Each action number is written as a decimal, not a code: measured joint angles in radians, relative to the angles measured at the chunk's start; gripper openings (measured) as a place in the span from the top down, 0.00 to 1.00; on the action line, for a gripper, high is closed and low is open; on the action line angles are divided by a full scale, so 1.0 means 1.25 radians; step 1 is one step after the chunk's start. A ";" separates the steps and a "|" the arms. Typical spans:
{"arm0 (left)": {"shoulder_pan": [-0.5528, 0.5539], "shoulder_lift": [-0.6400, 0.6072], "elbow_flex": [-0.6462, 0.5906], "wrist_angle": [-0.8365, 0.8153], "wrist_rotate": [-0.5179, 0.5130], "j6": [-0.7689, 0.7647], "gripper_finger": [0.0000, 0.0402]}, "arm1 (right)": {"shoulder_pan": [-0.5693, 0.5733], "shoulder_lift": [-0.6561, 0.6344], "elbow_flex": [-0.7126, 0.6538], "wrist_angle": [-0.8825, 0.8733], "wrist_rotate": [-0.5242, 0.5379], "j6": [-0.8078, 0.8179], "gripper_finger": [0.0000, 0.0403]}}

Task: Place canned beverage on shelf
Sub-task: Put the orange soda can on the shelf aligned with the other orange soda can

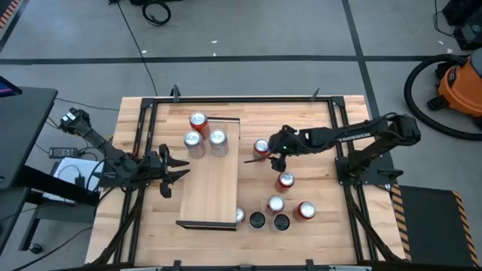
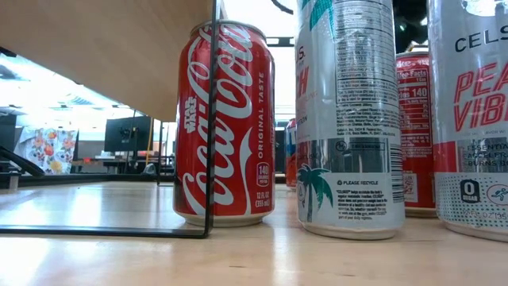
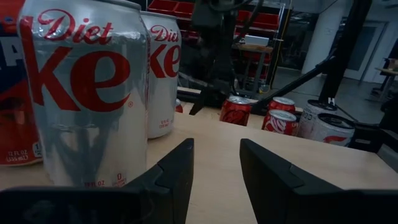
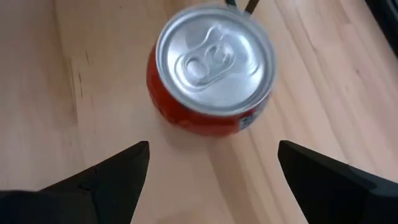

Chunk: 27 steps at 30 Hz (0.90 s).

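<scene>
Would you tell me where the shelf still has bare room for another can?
The shelf is bare from the three cans clustered at its far end down to its near edge. The table right of it is crowded with cans; the left gripper hovers by its left edge.

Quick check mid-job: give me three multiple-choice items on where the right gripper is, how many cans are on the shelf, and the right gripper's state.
1. The right gripper is:
A. above a red can on the table, right of the shelf
B. over the shelf
C. off the table

2. Cans on the shelf:
A. none
B. three
C. six

3. The right gripper is:
A. shut on a can
B. open, holding nothing
C. out of view

Answers:
1 A, its wrist view looks down on the can's top.
2 B, two silver and one red stand at the far end in the high view.
3 B, its fingers are spread with the can clear of them.
</scene>
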<state>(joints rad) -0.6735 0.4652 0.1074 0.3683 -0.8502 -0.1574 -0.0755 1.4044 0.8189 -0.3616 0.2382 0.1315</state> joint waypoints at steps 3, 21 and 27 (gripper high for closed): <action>0.000 0.000 0.000 0.000 -0.001 0.000 0.65 | 0.000 -0.001 -0.069 0.112 0.000 0.000 0.08; 0.000 0.000 0.000 0.001 -0.001 -0.009 0.65 | -0.041 0.000 -0.227 0.529 -0.047 0.007 0.03; 0.000 0.000 0.000 0.001 -0.001 -0.010 0.65 | -0.041 0.000 -0.230 0.579 -0.047 0.007 0.02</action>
<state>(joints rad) -0.6735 0.4652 0.1074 0.3691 -0.8513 -0.1696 -0.1268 1.4044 0.5316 0.3620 0.1795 0.1398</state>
